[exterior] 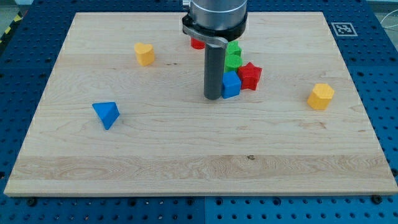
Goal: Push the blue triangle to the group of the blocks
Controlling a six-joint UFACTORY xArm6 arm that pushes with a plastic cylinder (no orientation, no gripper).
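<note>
**Tip beside the cluster, blue triangle well apart**

My tip (213, 98) rests on the pale wooden board (199, 168) near the middle of the view, just to the left of the blue cube-shaped block (231, 85), touching it or nearly so. I carry no jaws, only a straight dark rod, and it grasps nothing. That blue cube sits in a tight cluster with a red star-like block (250, 76) on its right and a green ridged block (233, 56) above it. A second red block (197, 43) peeks out behind my housing, shape unclear. The blue triangular block (106, 114) lies alone toward the view's left, well apart from the cluster and from my tip. A yellow heart-shaped block (144, 54) sits toward the upper left, and a yellow hexagonal block (321, 96) stands far right.
</note>
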